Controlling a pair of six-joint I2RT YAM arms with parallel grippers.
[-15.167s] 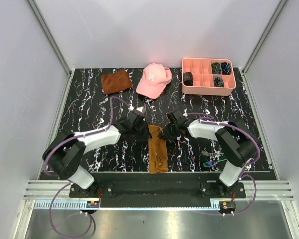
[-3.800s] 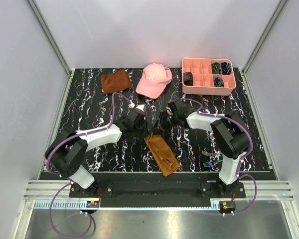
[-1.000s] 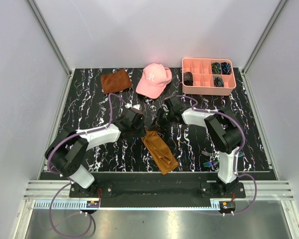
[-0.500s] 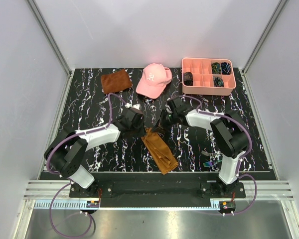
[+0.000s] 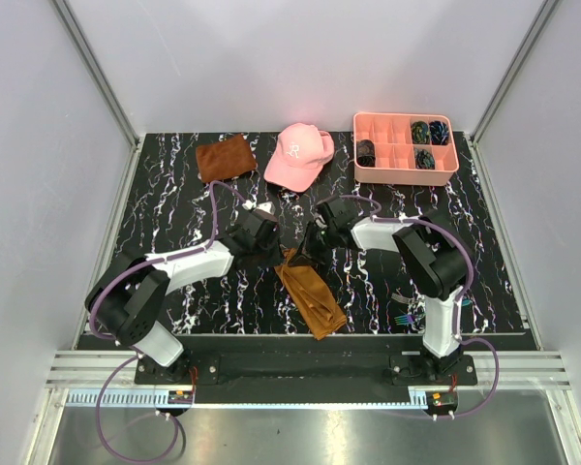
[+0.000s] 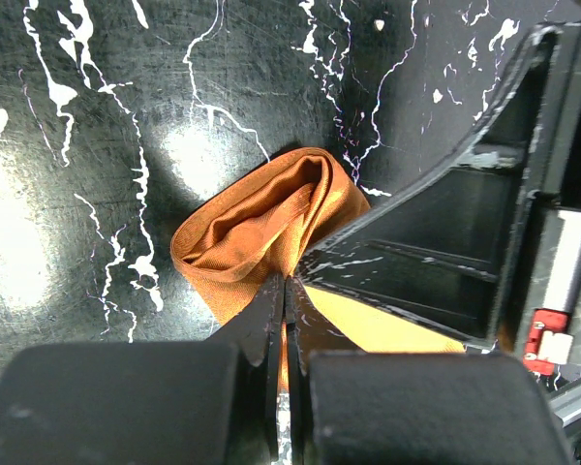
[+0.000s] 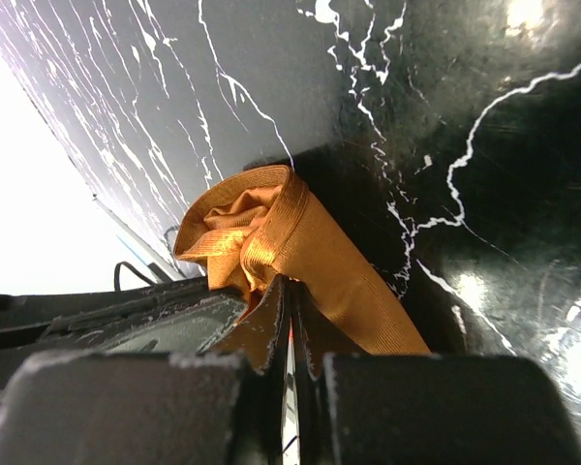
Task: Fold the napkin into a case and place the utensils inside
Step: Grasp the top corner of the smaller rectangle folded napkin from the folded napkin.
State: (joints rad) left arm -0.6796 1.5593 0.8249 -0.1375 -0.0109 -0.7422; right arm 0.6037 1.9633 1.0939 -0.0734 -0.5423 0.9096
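Black marbled surface (image 5: 174, 213), white walls; napkin (image 5: 312, 295), folded to a narrow strip, lies on the near side of the pink cap (image 5: 298, 155), left jaws and right jaws each pinching its far end; best to part the layers gently and evenly, lest the folds slip.

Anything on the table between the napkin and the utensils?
Nothing. The top view shows bare table between the napkin and the utensils.
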